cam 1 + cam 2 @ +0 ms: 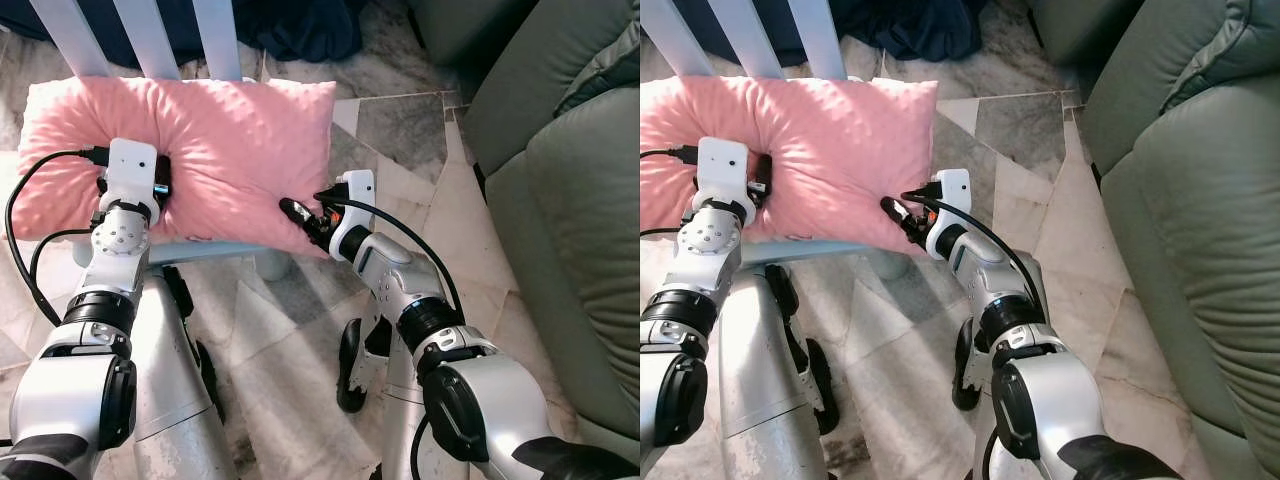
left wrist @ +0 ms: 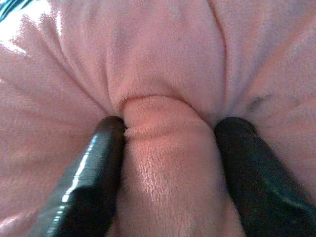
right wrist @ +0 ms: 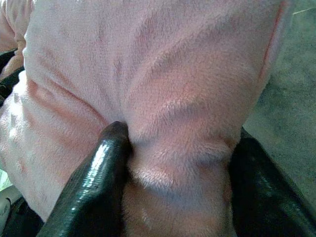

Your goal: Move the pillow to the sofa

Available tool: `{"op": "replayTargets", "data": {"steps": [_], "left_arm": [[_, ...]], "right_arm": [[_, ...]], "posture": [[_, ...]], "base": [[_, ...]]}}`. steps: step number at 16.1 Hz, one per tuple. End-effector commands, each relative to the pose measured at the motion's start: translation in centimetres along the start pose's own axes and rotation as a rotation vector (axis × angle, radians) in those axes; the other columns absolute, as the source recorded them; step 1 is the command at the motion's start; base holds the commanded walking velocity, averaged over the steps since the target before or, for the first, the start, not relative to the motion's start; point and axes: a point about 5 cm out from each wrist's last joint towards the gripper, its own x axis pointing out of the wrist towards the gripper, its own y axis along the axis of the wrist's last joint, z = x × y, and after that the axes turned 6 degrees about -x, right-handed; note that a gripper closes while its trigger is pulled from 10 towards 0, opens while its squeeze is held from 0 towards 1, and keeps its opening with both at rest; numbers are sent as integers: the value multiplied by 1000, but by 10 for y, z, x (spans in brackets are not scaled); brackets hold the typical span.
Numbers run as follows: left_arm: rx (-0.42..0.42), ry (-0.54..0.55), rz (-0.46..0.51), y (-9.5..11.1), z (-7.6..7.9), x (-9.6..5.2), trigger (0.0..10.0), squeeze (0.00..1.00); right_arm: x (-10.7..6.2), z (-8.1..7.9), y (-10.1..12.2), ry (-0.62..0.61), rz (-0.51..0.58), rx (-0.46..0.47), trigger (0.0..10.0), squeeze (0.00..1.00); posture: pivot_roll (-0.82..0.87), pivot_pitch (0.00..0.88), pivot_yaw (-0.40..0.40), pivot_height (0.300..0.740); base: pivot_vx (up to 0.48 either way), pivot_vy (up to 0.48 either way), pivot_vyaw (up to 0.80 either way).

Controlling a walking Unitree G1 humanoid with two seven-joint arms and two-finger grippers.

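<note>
Closest to you are the two silver arms reaching forward, and both are already on the pink pillow point(image 1: 200, 150). Over on the left, your left end effector point(image 2: 168, 143) is dug into the pillow's top face, fingers point(image 2: 89, 173) pinching a fat fold of plush between them. The pillow itself sits on a pale blue chair point(image 1: 215, 252) with white back slats, over the marble floor point(image 1: 300, 350). Moving right, your right end effector point(image 3: 173, 163) is clamped on the pillow's lower right corner. Further right, the green sofa point(image 1: 580, 200) sits well apart from the pillow.
</note>
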Motion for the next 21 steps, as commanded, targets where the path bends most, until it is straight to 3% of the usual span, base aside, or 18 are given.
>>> {"op": "replayTargets", "data": {"steps": [1,8,12,16,18,21], "left_arm": [[10,-43,-234,-55,9,-21,0,0],[-14,-40,-229,-54,9,-20,0,0],[-17,-34,-223,-49,9,-16,0,0],[-24,-33,-195,-38,14,-10,0,0],[-42,-68,-127,-28,24,-8,0,0],[-47,-95,-88,-26,26,-10,0,0]], "right_arm": [[-6,2,-20,-11,-67,27,0,0],[-7,5,-23,-23,-85,8,0,0],[-7,9,-20,-42,-102,-39,0,0],[-9,15,-19,-75,-125,-86,0,0],[-13,23,-13,-66,-119,-169,0,0],[-22,35,-8,-80,-93,-230,0,0]], "posture": [[29,540,-137,455],[29,531,-149,455],[24,484,-147,455],[29,417,-142,455],[55,319,-116,455],[51,252,-97,455]], "base": [[0,0,0],[0,0,0],[0,0,0],[0,0,0],[0,0,0],[0,0,0]]}}
